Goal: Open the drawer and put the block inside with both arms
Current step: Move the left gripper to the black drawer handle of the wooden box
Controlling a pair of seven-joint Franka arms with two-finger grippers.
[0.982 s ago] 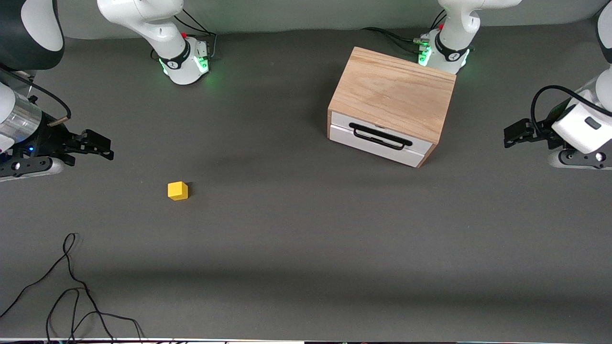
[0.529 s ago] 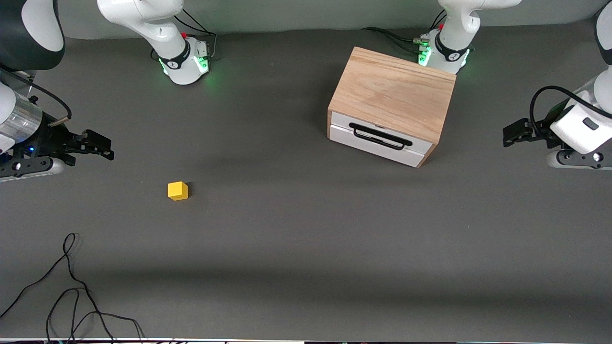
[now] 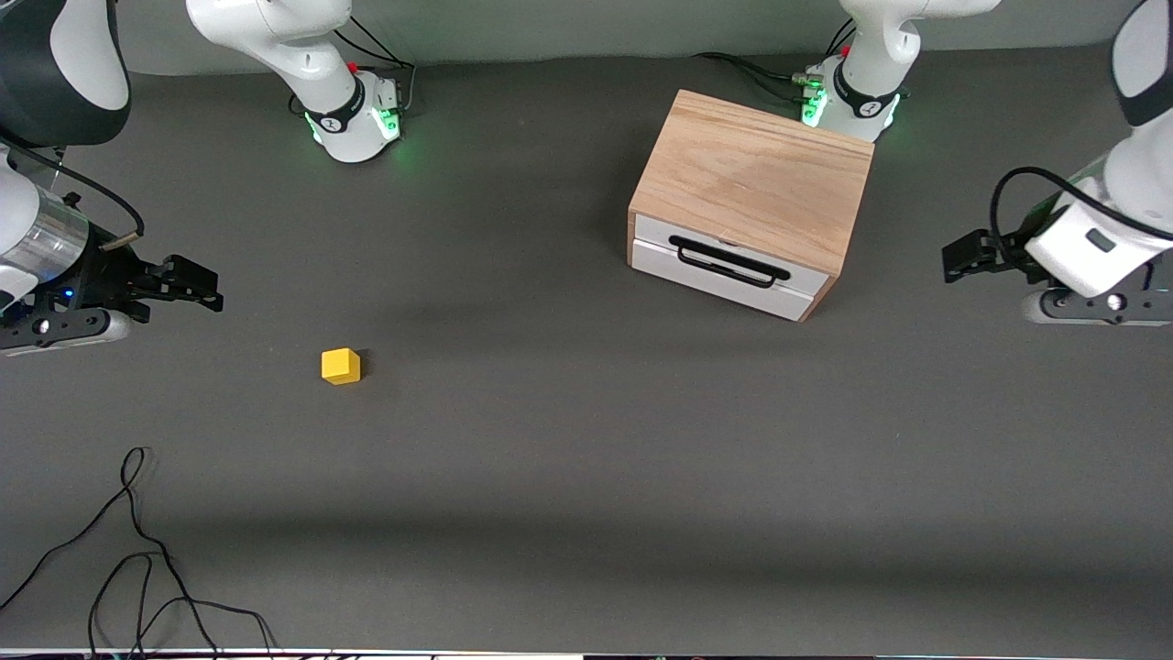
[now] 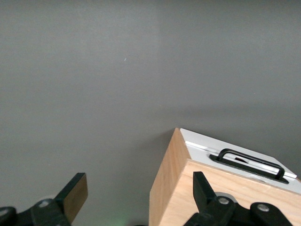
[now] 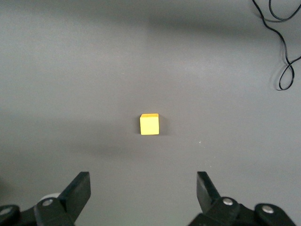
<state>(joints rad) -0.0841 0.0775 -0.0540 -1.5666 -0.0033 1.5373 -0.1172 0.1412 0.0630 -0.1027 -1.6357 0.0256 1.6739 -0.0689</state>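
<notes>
The small yellow block (image 3: 341,366) sits on the grey table toward the right arm's end; the right wrist view shows the block (image 5: 149,124) ahead of the fingers. A light-wood cabinet (image 3: 753,179) stands near the left arm's base. Its drawer (image 3: 719,270), white-fronted with a black wire handle (image 3: 730,261), is closed. My right gripper (image 3: 200,284) hangs open and empty above the table at its own end. My left gripper (image 3: 958,258) hangs open and empty beside the cabinet at the other end. In the left wrist view the cabinet (image 4: 207,188) and handle (image 4: 249,164) lie just past the fingertips.
A loose black cable (image 3: 137,550) curls on the table near the front camera at the right arm's end, and the same cable (image 5: 282,42) appears in the right wrist view. Both arm bases (image 3: 353,115) stand along the table's back edge.
My left gripper has drifted toward the cabinet. The right gripper has shifted only slightly. The block and the drawer have not moved.
</notes>
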